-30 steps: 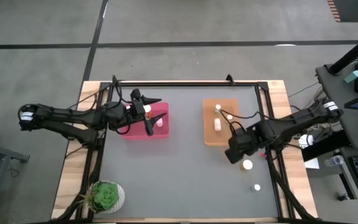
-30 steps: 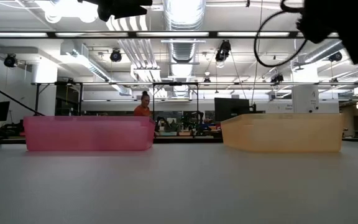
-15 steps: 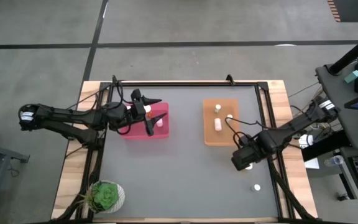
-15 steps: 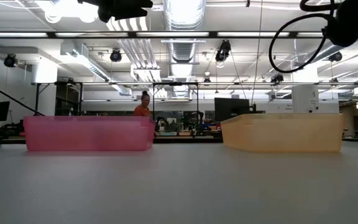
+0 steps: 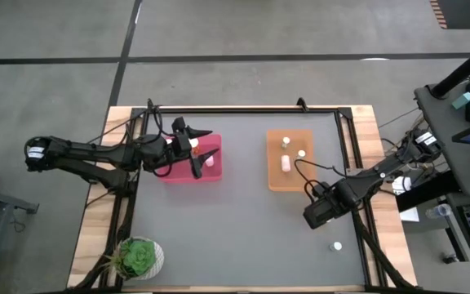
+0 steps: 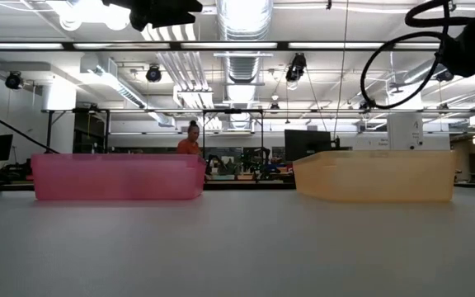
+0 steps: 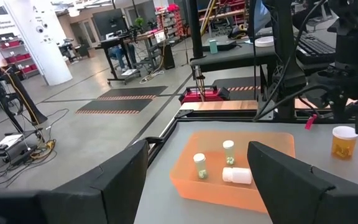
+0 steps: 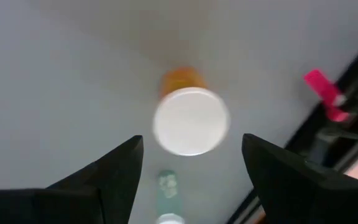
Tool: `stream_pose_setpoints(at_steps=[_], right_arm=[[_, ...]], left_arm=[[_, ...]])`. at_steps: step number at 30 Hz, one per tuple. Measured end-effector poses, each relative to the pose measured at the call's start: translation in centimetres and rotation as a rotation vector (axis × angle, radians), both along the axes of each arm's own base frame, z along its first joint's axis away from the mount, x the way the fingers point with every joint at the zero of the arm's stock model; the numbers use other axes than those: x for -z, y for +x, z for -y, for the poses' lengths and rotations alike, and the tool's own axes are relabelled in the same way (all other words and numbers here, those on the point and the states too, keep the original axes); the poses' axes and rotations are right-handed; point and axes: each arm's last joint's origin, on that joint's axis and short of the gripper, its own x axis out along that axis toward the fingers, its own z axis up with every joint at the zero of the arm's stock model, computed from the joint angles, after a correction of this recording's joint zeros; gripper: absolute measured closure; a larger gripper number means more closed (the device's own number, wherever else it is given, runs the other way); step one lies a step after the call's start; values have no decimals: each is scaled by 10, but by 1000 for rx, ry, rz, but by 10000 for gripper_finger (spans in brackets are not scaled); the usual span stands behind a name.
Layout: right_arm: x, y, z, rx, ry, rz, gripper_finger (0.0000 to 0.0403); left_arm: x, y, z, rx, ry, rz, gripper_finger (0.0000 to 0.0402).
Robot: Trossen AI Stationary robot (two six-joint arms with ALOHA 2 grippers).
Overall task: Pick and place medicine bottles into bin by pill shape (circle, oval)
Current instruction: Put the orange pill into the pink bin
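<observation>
Right end effector (image 5: 317,216) has moved off the orange bin (image 5: 277,181) toward the near right of the desk (image 5: 243,237) and spread its fingers wide on the way. It's now straight above an upright orange-bodied bottle (image 8: 190,118); the right wrist view shows the white cap centred between the fingers, nothing gripped yet. In the high view the arm now covers that bottle, which was visible a second ago. A second loose bottle (image 5: 337,245) stands further toward the near right corner.

Read: this looks like the approach for the next pick, descent and close still to come.

Orange bin holds three bottles (image 5: 285,162). Left end effector (image 5: 196,155) hasn't moved: open, empty, hovering over the pink bin (image 5: 188,174), at least one bottle (image 5: 209,161) inside.
</observation>
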Motion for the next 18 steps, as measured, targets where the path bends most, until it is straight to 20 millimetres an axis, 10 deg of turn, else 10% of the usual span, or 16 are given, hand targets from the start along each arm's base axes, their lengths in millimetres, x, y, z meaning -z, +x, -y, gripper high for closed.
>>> stream_pose_setpoints(at_steps=[18], right_arm=[[21, -2, 1, 9, 13, 24, 135]], left_arm=[[0, 0, 0, 0, 0, -1, 142]])
